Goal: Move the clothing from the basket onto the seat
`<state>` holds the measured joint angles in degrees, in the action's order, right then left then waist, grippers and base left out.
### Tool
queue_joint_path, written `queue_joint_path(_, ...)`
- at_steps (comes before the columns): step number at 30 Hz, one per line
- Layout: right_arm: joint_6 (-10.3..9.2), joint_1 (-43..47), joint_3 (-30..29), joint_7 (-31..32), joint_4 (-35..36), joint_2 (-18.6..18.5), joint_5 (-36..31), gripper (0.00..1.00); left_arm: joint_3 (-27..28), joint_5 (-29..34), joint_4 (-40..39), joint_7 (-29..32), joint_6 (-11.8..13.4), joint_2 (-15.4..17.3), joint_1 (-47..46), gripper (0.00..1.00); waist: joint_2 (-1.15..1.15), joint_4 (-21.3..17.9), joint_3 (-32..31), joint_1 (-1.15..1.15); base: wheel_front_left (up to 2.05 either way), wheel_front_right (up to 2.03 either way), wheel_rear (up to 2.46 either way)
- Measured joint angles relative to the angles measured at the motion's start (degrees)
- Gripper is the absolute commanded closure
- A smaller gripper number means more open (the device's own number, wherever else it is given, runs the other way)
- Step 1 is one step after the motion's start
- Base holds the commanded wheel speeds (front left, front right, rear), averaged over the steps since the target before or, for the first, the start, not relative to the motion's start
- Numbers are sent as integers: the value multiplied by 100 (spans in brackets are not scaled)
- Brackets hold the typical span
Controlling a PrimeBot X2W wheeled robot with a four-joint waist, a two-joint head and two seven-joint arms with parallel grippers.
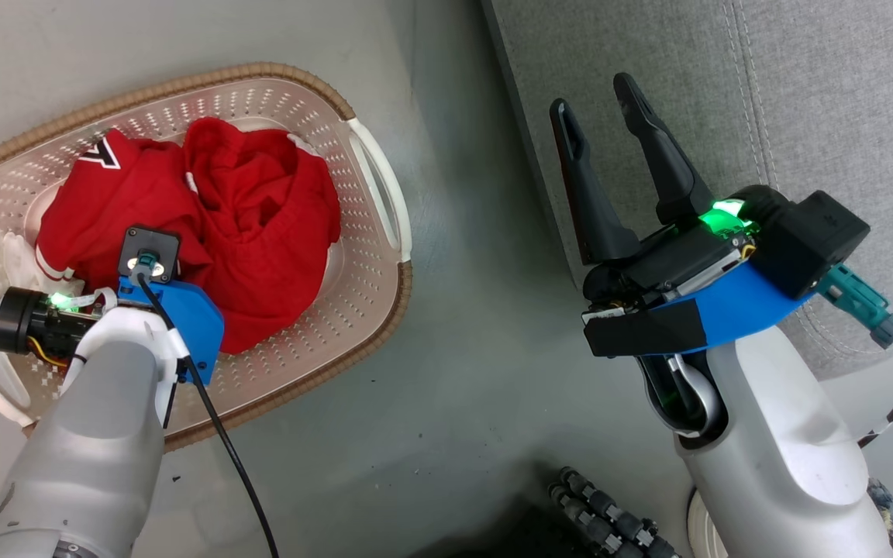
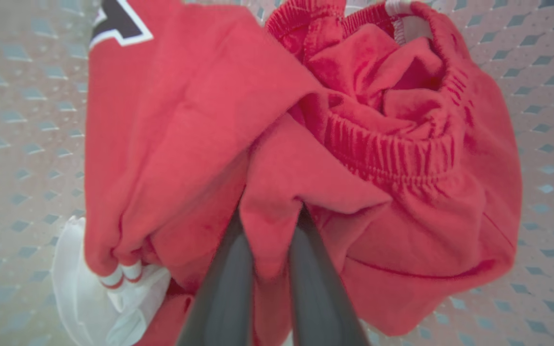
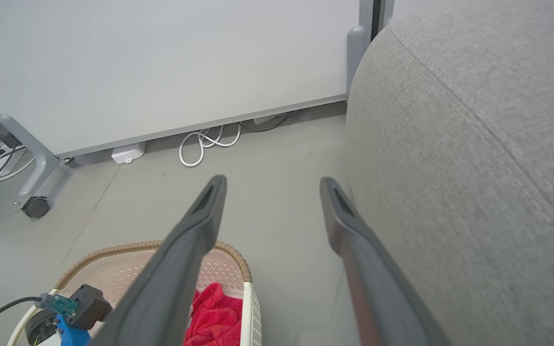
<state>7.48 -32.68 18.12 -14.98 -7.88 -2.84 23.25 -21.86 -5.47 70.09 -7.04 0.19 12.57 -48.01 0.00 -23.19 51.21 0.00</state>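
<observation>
My left gripper (image 2: 270,211) down in basket (image 1: 369,325), left of scene; fingers nearly together, pinching fold of clothing (image 1: 206,217). I judge pinch sits where two red garments meet. Both garments in basket. Seat (image 1: 803,93) lies right, across strip of floor (image 1: 454,387): carry goes up, then right. Nearer seat: right gripper (image 1: 591,91), spread, empty, just beside its edge.
</observation>
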Motion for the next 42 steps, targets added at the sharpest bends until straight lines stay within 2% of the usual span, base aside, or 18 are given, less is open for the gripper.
queue_joint_path(8, 0, -40, -5, 0, -110, 0, -107, 0, -78, -65, 113, -44, -73, -103, -22, 100, 0, 49, -151, 0, 0, 0, 0)
queue_joint_path(16, 0, 38, -76, -4, -523, 3, -437, 0, -265, -96, 210, -165, -221, -454, 225, 100, 0, 210, -731, 0, 0, 0, 0)
queue_joint_path(25, 0, 548, -248, -7, -1258, 7, -955, 0, -571, -105, 274, -348, -465, -860, 723, 100, 0, 567, -1862, -1, 0, 0, 0)
queue_joint_path(32, 0, 882, -396, 147, -1728, 9, -1263, 0, -817, -241, 208, -443, -614, -948, 989, 100, 0, 921, -2884, -2, 0, 0, 0)
queue_joint_path(42, 0, 1421, -630, 438, -1755, 8, -1367, 0, -1527, -1010, -822, -331, -728, -961, 1360, 100, 0, 1511, -4090, -2, 0, 0, 0)
